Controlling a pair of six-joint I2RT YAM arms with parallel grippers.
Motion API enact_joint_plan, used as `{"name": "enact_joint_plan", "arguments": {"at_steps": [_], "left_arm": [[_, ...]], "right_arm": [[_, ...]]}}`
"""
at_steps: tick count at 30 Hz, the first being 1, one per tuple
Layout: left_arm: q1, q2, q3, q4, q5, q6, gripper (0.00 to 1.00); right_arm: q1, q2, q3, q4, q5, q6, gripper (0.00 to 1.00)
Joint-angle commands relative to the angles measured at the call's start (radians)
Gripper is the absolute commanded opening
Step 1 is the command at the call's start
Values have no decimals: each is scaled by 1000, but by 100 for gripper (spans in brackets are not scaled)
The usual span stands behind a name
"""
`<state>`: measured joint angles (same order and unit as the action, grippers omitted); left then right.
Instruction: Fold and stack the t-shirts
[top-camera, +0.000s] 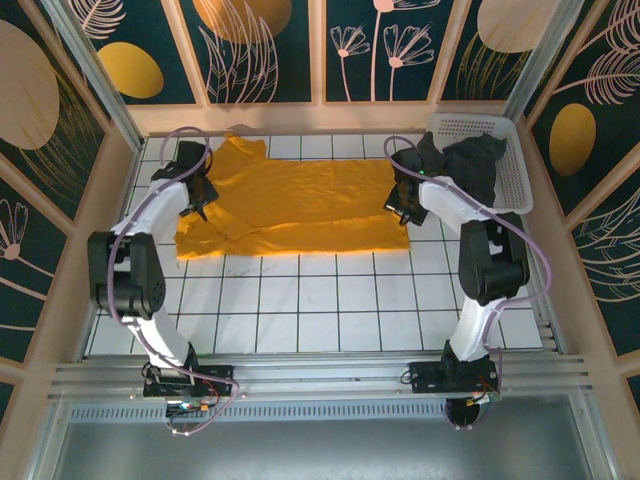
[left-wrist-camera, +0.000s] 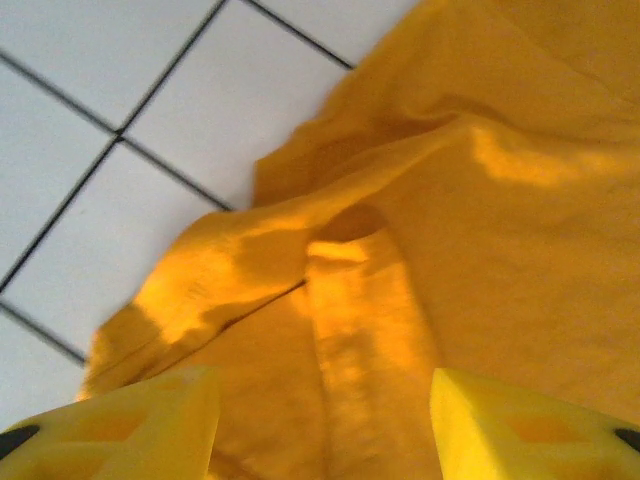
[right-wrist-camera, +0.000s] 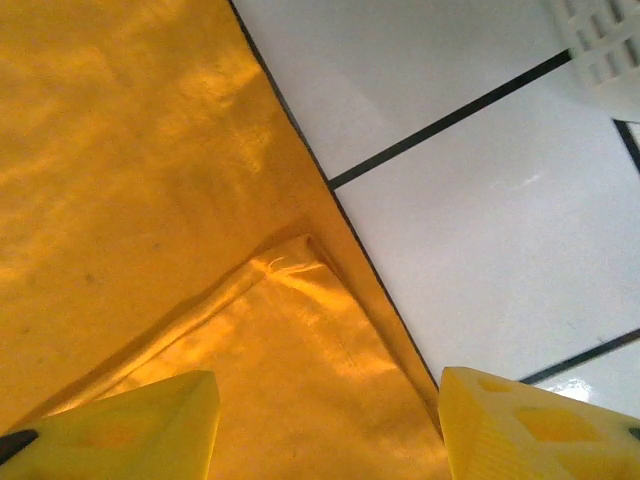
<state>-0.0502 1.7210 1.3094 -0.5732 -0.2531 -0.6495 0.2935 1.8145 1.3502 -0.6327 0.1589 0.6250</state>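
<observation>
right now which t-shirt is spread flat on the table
The orange-yellow t-shirt, spread across the tiles; the dark grey t-shirt is bunched in the white basket.

I hold both arms extended forward, elbows bent outward. My left gripper (top-camera: 200, 207) sits over the left end of the orange-yellow t-shirt (top-camera: 300, 205), and my right gripper (top-camera: 398, 207) over its right end. Each wrist tilts down toward the shirt. Both sets of fingers (left-wrist-camera: 130, 430) are partly open, with nothing clamped between them.

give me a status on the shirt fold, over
Left gripper open, low over orange shirt, left end. Right gripper open at its right edge. Grey shirt heaped in basket. Nothing blocking.
</observation>
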Motion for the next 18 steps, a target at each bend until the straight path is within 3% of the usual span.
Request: {"name": "enact_joint_plan", "arguments": {"at_steps": [1,8,13,18], "left_arm": [[61,-134,-156,-60,83,-23,55],[250,-192,-407,61,315,-54,55],[280,-129,-428,131,387,-74,55],[281,-85,-427,171,367,-81,47]], "right_arm": [[-5,-151,-96,-18,-14,-27,60],[-13,-291,-358,120,-169,-41,59],[-34,-281,-417,173,-223,-36,59],[-42,-243,-430,200,-225,-25,58]]}}
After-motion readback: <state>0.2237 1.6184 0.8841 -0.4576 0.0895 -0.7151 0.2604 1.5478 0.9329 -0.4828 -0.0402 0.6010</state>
